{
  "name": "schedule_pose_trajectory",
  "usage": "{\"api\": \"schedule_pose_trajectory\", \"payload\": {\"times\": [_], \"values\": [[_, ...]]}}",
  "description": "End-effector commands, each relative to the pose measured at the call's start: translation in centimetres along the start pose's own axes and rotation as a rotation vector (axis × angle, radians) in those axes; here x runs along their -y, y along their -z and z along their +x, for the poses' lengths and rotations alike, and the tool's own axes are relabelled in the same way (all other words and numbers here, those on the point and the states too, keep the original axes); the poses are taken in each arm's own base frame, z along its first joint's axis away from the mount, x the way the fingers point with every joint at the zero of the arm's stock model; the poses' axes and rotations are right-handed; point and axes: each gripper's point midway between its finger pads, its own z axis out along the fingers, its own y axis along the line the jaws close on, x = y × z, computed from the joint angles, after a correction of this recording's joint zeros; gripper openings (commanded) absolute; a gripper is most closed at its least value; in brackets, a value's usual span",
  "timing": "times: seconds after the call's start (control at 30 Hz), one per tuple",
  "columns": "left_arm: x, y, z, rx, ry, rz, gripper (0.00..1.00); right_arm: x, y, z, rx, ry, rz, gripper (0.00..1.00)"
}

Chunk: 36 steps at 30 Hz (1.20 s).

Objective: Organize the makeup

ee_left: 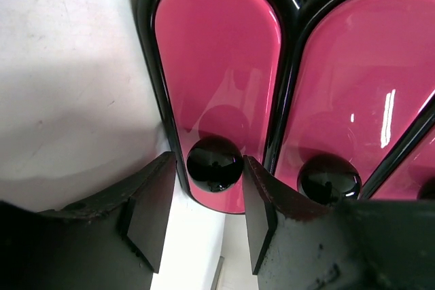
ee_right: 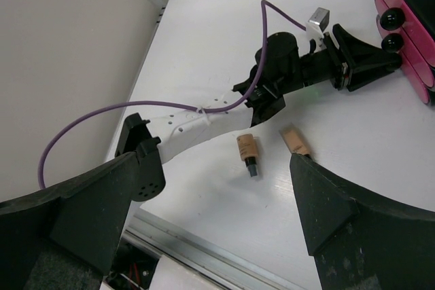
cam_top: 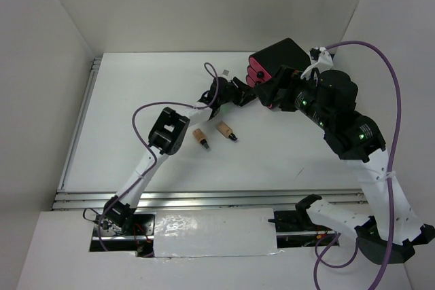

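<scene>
Two pieces of the makeup show, both lying flat near the middle of the worktop (cam_top: 122, 100). The first tan bottle (cam_top: 200, 138) lies to the left, and the second tan bottle (cam_top: 226, 130) lies beside it to the right, a little closer to the far edge. There is a gap between them. Their long axes run nearly parallel, on a slant from far-left to near-right. Each tan body sits at the far-left end, and each black cap points toward the near right corner. In the right wrist view the same two bottles (ee_right: 248, 153) (ee_right: 296, 142) lie between that camera and the left arm.

The black box (cam_top: 279, 56) stands by the far edge, right of the middle, turned at an angle, with its pink drawer fronts facing the arms. The left hand (ee_left: 208, 168) is at one pink drawer (ee_left: 217, 73). Its fingers (ee_left: 146, 215) are parted, one on each side of that drawer's round black knob (ee_left: 214, 163). A thin gap shows on both sides, so the hand grips nothing. A second knob (ee_left: 329, 178) sits on the neighbouring drawer front.

The right hand (ee_right: 217, 161) hangs above the worktop near the box with its fingers (ee_right: 333, 215) spread wide, holding nothing.
</scene>
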Motion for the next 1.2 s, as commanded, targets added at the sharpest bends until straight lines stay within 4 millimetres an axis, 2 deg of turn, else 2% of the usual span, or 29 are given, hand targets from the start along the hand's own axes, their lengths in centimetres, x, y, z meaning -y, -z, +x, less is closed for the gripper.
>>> {"api": "schedule_pose_trajectory", "payload": {"times": [0.0, 0.2, 0.3, 0.37, 0.4, 0.43, 0.5, 0.53, 0.57, 0.6, 0.63, 0.67, 0.7, 0.73, 0.77, 0.8, 0.83, 0.9, 0.93, 0.97, 1.03, 1.07, 1.1, 1.17], "values": [[0.0, -0.7, 0.0, 0.003, -0.012, 0.030, 0.55, -1.0, 0.7, -1.7, 0.055, 0.018, -0.039, 1.00], [0.1, -0.8, -0.2, 0.012, -0.018, 0.035, 0.47, -1.0, 0.8, -1.6, 0.054, 0.022, -0.043, 1.00], [0.3, -0.5, -0.2, 0.007, -0.024, 0.033, 0.38, -0.9, 0.7, -1.5, 0.050, 0.022, -0.041, 1.00], [1.3, -0.2, -0.5, 0.011, -0.037, 0.054, 0.33, -1.0, 0.8, -1.5, 0.053, 0.022, -0.045, 1.00], [0.5, 0.2, -0.7, 0.015, -0.030, 0.035, 0.31, -1.0, 0.8, -1.5, 0.053, 0.020, -0.045, 1.00], [1.7, 0.6, -1.0, 0.021, -0.048, 0.054, 0.29, -1.0, 0.8, -1.5, 0.057, 0.018, -0.045, 1.00], [1.2, 1.4, -1.6, 0.029, -0.064, 0.035, 0.25, -0.9, 0.7, -1.4, 0.053, 0.015, -0.045, 1.00], [2.6, 2.0, -1.9, 0.036, -0.079, 0.049, 0.24, -1.0, 0.7, -1.4, 0.057, 0.015, -0.047, 1.00], [2.0, 2.5, -2.4, 0.043, -0.083, 0.031, 0.24, -0.9, 0.7, -1.4, 0.056, 0.014, -0.046, 1.00], [3.3, 3.0, -2.6, 0.047, -0.094, 0.049, 0.24, -0.9, 0.7, -1.4, 0.058, 0.012, -0.048, 1.00], [3.6, 3.4, -2.7, 0.045, -0.101, 0.058, 0.24, -0.9, 0.7, -1.4, 0.058, 0.011, -0.048, 1.00], [2.7, 4.0, -3.0, 0.048, -0.093, 0.041, 0.24, -0.9, 0.6, -1.3, 0.056, 0.009, -0.047, 1.00], [3.8, 4.5, -3.2, 0.049, -0.099, 0.057, 0.23, -0.9, 0.5, -1.4, 0.060, 0.009, -0.049, 1.00], [3.0, 5.1, -3.5, 0.055, -0.094, 0.047, 0.23, -1.1, 0.6, -1.3, 0.055, 0.006, -0.059, 1.00], [4.0, 5.6, -3.7, 0.059, -0.104, 0.060, 0.23, -1.4, 0.5, -1.1, 0.047, 0.006, -0.075, 1.00], [4.1, 6.0, -3.8, 0.060, -0.107, 0.060, 0.23, -1.5, 0.4, -1.1, 0.044, 0.003, -0.079, 1.00], [3.2, 6.5, -3.9, 0.065, -0.100, 0.042, 0.23, -1.5, 0.4, -1.0, 0.043, 0.001, -0.082, 1.00], [4.1, 7.3, -4.1, 0.068, -0.117, 0.052, 0.23, -1.8, 0.4, -1.0, 0.040, -0.003, -0.095, 1.00], [3.1, 7.8, -4.0, 0.067, -0.113, 0.030, 0.22, -1.7, 0.2, -0.8, 0.035, -0.006, -0.094, 1.00], [4.0, 8.2, -4.0, 0.070, -0.121, 0.045, 0.22, -1.8, 0.2, -0.9, 0.036, -0.007, -0.098, 1.00], [3.3, 8.9, -3.8, 0.067, -0.124, 0.027, 0.22, -1.9, 0.1, -0.7, 0.031, -0.014, -0.106, 1.00], [3.9, 9.2, -3.8, 0.069, -0.131, 0.035, 0.22, -2.0, 0.0, -0.7, 0.029, -0.016, -0.111, 1.00], [3.4, 9.5, -3.7, 0.066, -0.128, 0.022, 0.22, -2.1, -0.1, -0.5, 0.023, -0.019, -0.114, 1.00], [3.9, 9.9, -3.7, 0.067, -0.133, 0.029, 0.26, -2.1, -0.2, -0.4, 0.019, -0.019, -0.119, 1.00]]}}
